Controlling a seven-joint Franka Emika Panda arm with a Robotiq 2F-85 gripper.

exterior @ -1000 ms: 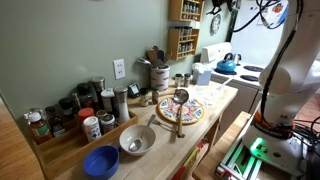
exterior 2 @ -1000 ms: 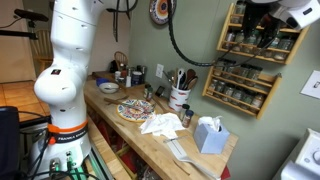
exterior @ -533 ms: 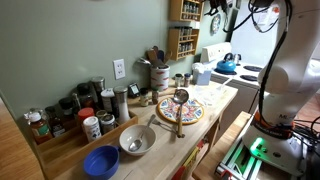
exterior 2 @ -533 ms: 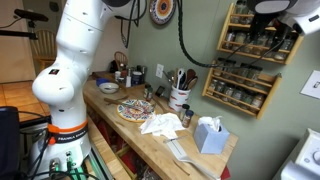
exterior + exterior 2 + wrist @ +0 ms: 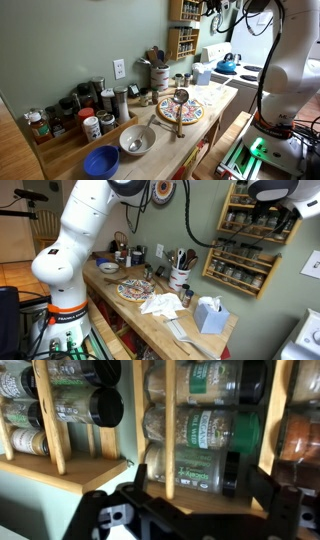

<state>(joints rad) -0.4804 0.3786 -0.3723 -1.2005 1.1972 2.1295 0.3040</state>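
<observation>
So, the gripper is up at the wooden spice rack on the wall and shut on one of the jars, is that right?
Not quite: the gripper is up at the wooden spice rack on the wall, but its jaws stand open and hold none of the jars. The wrist view shows this.

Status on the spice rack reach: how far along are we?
Done: the gripper is up at the wall spice rack, facing rows of jars standing upright. In hand: it looks lined up near a green-labelled jar, with the jaws open and holding nothing. Left: closing on a jar and pulling it out, since every jar in the wrist view sits in the rack.
</observation>
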